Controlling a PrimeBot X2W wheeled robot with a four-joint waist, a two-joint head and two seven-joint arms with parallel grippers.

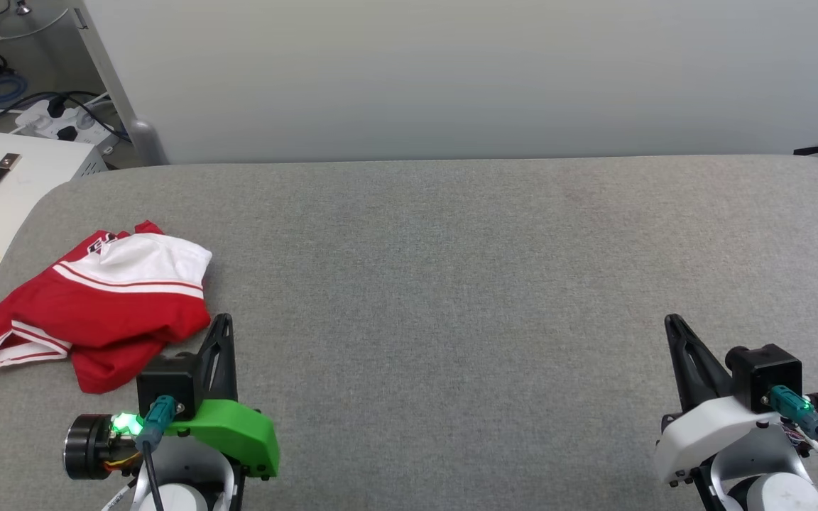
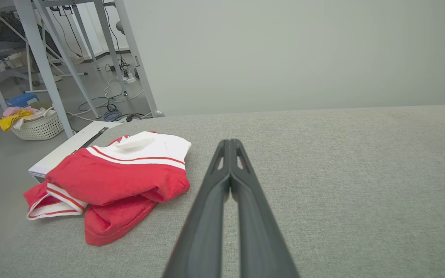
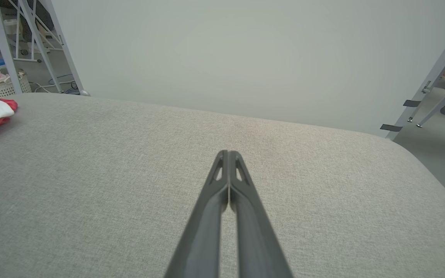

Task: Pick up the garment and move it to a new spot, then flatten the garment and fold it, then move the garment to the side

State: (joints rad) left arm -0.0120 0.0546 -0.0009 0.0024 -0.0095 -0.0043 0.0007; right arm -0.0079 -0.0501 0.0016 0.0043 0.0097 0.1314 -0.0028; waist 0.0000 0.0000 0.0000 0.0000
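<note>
Left gripper [image 1: 221, 321] sits shut and empty, shirt [image 1: 107, 298] bunched just beside it to its left, at the table's [image 1: 451, 284] left end. Right gripper [image 1: 672, 323] shut, well apart. Use your left arm.

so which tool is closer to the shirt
The left tool, on the green mount: it sits right beside the shirt, while the right tool, on the white mount, is far across the table.

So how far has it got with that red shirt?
Hard to tell: the shirt lies bunched near the left edge of the table, not neatly folded. Nothing in hand: left claw and right claw are shut and empty. Lifting, flattening and folding look left to do.
</note>
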